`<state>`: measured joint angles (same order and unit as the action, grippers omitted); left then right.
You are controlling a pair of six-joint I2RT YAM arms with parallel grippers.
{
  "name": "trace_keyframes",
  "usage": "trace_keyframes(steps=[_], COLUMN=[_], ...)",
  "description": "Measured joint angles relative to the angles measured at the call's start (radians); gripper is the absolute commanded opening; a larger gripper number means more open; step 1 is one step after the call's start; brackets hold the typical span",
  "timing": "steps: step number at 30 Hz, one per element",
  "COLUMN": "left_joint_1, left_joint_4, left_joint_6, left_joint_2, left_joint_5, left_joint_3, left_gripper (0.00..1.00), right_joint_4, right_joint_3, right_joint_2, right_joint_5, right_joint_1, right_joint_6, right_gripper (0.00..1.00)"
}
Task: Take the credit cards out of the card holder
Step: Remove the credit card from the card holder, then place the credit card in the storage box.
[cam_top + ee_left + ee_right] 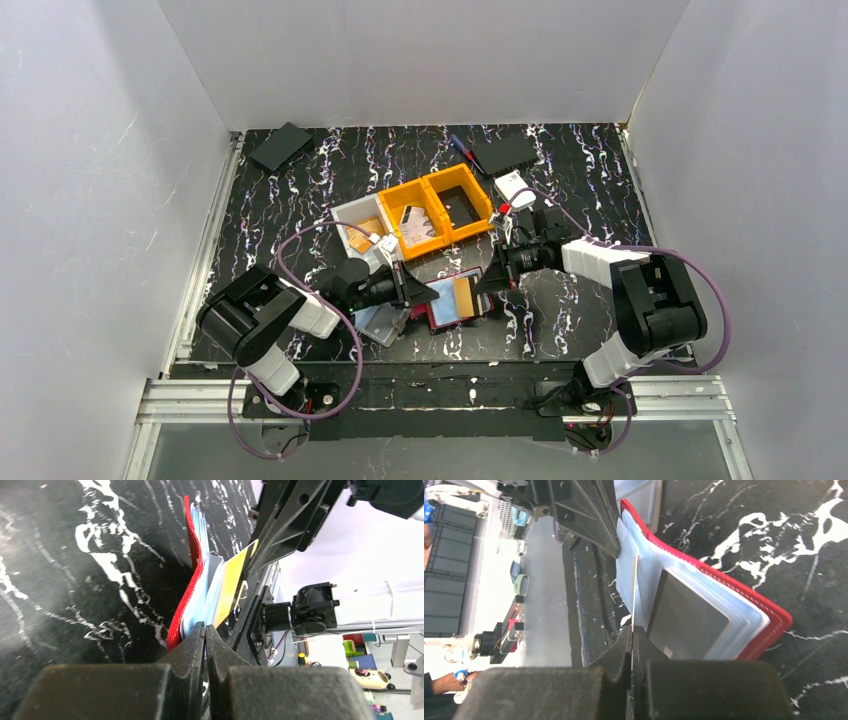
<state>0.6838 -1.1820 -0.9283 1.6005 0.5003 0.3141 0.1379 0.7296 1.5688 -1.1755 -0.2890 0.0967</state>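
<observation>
Surroundings first: on the black, white-veined counter stand one orange plastic bin with two compartments and one white plastic bin touching its left side. A clear plastic box lies just beside the left end effector. Along the far edge: two flat black pads, the left pad and the right pad, one small white box and one dark pen. The red hinged card holder lies open near the front edge, between the two end effectors, each of which blocks the other's wrist view beyond it. The left end effector is pressed together on the holder's clear inner sleeves. The right end effector pinches the tan-orange credit card. Cards counted at the holder: two. The right wrist view alone shows the grey credit card flat under a clear sleeve, with the tan-orange one reduced to a thin edge. The left wrist view shows that card's yellow face (and the red cover curving).
</observation>
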Motion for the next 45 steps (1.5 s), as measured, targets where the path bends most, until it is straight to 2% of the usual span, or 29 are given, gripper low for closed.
trace_keyframes(steps=[6, 12, 15, 18, 21, 25, 29, 32, 36, 41, 45], left_joint_1=[-0.018, -0.019, -0.019, -0.019, -0.019, -0.019, -0.019, -0.021, -0.021, -0.013, 0.045], left_joint_4=[0.009, 0.061, 0.153, 0.3, 0.448, 0.599, 0.668, 0.703, 0.735, 0.748, 0.748], left_joint_6=[-0.018, -0.034, -0.024, 0.011, 0.064, 0.12, 0.121, 0.115, 0.096, 0.08, 0.143], left_joint_2=[0.062, 0.054, -0.043, -0.24, -0.465, -0.708, -0.839, -0.846, -0.763, -0.583, -0.491], left_joint_5=[-0.014, -0.044, -0.068, -0.107, -0.16, -0.227, -0.26, -0.247, -0.179, -0.066, -0.044], left_joint_3=[-0.013, -0.014, -0.021, -0.024, -0.022, -0.022, -0.04, -0.045, -0.021, 0.091, 0.169], left_gripper=[0.01, 0.19, 0.28, 0.37, 0.53, 0.97, 0.98, 0.98, 0.98, 0.96, 0.94], right_joint_4=[0.047, 0.101, 0.131, 0.159, 0.187, 0.221, 0.25, 0.273, 0.304, 0.359, 0.385], right_joint_3=[0.019, 0.051, 0.061, 0.068, 0.072, 0.083, 0.087, 0.09, 0.099, 0.113, 0.113], right_joint_2=[0.01, 0.01, 0.01, 0.009, 0.009, 0.008, -0.009, -0.025, -0.045, -0.055, -0.058], right_joint_5=[0.069, 0.086, 0.085, 0.08, 0.072, 0.061, 0.047, 0.04, 0.008, -0.039, -0.083], right_joint_1=[0.015, 0.032, 0.041, 0.048, 0.053, 0.054, 0.054, 0.054, 0.054, 0.055, 0.057], right_joint_6=[0.031, 0.09, 0.123, 0.152, 0.182, 0.22, 0.256, 0.281, 0.322, 0.386, 0.412], right_gripper=[0.01, 0.01, 0.01, 0.01, 0.01, 0.01, 0.01, 0.01, 0.01, 0.01, 0.01])
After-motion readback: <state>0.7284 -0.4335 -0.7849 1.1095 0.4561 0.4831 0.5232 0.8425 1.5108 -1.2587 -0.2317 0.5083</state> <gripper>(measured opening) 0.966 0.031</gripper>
